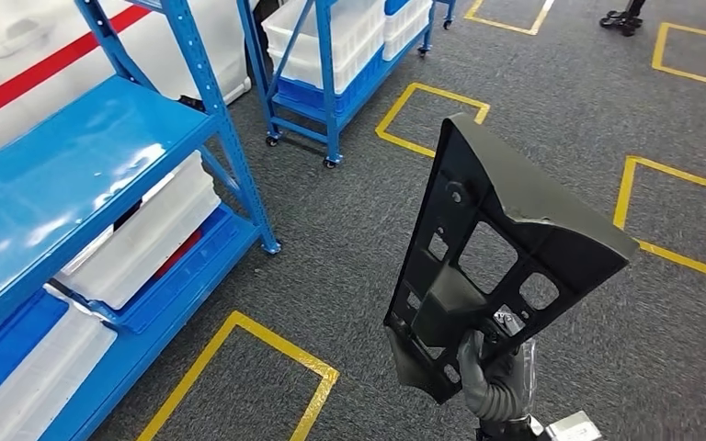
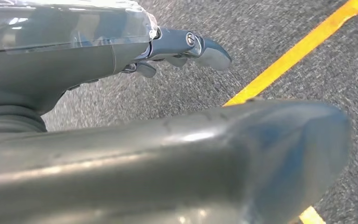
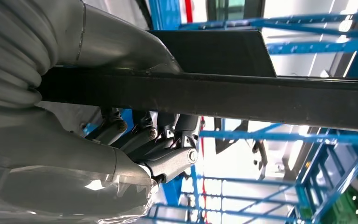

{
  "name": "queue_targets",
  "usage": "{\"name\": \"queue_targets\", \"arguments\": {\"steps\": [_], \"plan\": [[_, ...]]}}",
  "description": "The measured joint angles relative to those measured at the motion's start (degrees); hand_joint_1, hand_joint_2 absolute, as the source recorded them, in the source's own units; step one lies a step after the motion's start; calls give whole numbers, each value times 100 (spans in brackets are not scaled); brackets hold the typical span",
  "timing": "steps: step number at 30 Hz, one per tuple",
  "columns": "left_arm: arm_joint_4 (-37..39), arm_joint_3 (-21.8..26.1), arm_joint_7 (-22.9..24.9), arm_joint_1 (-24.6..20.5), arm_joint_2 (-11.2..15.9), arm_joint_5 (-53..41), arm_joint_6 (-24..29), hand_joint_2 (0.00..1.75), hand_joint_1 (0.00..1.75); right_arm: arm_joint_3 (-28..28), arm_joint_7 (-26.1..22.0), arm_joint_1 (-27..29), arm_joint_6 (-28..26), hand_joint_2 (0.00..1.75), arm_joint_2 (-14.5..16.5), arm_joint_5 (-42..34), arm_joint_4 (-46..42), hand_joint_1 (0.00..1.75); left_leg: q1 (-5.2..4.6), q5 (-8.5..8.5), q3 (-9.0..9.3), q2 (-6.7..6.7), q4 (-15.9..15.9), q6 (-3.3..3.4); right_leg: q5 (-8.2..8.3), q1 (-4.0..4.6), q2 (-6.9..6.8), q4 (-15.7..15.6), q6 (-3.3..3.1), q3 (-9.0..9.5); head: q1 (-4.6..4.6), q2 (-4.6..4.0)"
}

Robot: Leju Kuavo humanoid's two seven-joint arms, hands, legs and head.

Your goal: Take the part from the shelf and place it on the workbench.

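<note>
The blue shelf (image 1: pixel 83 175) stands at the robot's left on the grey carpet floor (image 1: pixel 349 230), with white bins (image 1: pixel 142 234) on its lower levels. The dark part (image 1: pixel 506 239) is upright in the air, above the floor. The right hand (image 1: pixel 489 378) grips its lower end, fingers (image 3: pixel 168 161) wrapped around the edge. The left hand (image 2: pixel 186 46) holds nothing, its fingers loosely extended over the carpet.

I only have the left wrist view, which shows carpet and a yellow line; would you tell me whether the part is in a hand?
Observer: Yes, the right hand grips the dark part by its lower end, holding it upright over the carpet.
Operator: Thank you. Where is the shelf from here?
Observer: The blue shelf stands to the robot's left, with white bins on its lower levels.
</note>
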Motion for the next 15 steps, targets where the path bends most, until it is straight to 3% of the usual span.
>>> {"name": "queue_targets", "arguments": {"steps": [2,4,6,8,10,12,14,15], "plan": [[0,3,-48,3,-1,11,75,0,0,55,0,14,-47,175,-1,-26,28,175,-1,382,272,-90,-563,60,23,16,179,5,17,-3,1,0],[0,14,-85,8,0,27,130,0,0,120,-2,10,-81,175,-1,-52,51,175,-1,686,605,-398,-1317,120,51,16,331,15,59,-18,2,0],[0,27,-109,6,-1,49,159,0,0,188,-3,5,-105,175,-2,-77,76,175,-18,747,713,-578,-1613,147,97,-10,467,14,133,-62,2,0],[0,37,-124,-10,-4,69,177,0,0,251,-4,6,-117,175,-7,-102,105,175,-22,796,731,-450,-1667,180,140,-35,560,6,215,-106,1,1],[0,51,-130,-6,-9,80,192,0,0,300,-6,-2,-121,175,-17,-121,140,175,-10,875,747,-274,-1752,249,10,-9,296,189,254,-219,2,1],[0,75,-132,24,-21,94,207,0,0,350,-7,-29,-123,175,-25,-133,186,175,-27,920,724,-79,-1792,296,-368,10,-93,807,278,-512,3,0],[0,109,-125,49,-34,117,231,0,0,398,-7,-47,-123,175,-37,-154,251,175,-47,925,689,122,-1781,306,-658,-12,-212,1474,316,-794,3,0],[0,125,-119,53,-39,128,245,0,0,417,-6,-50,-124,175,-47,-163,290,175,-51,923,676,216,-1772,304,-659,-24,-234,1573,330,-811,3,0]]}}
